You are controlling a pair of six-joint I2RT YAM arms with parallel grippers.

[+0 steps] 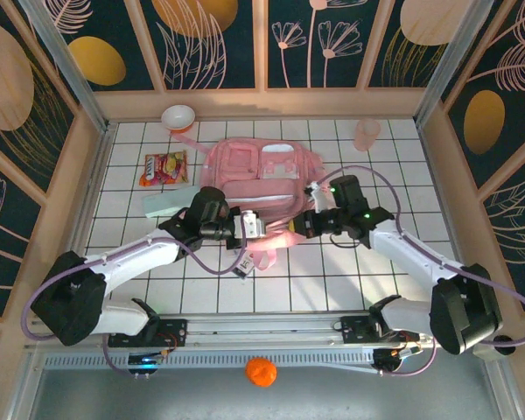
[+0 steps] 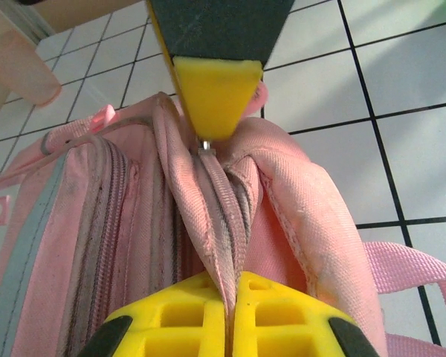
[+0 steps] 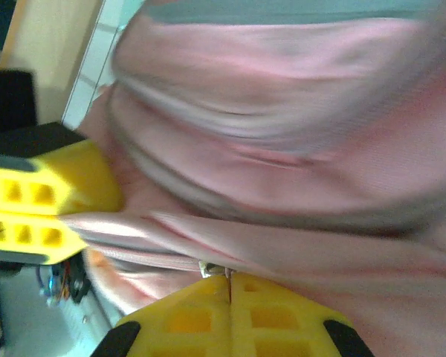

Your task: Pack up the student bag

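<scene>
The student bag, a large pink backpack, lies flat in the middle of the white tiled table. My two grippers meet at its near end. The left gripper is shut on a raised fold of the bag's pink zipper edge; up close its yellow jaws pinch the fabric. From the right side, the right gripper is shut, its jaws pinching the small metal zipper pull. In the left wrist view the right gripper's yellow fingertip sits at that pull.
An orange-red snack packet and a pale green box lie left of the bag. A white and orange bowl is at the back left, a translucent pink cup at the back right. Wooden walls enclose the table.
</scene>
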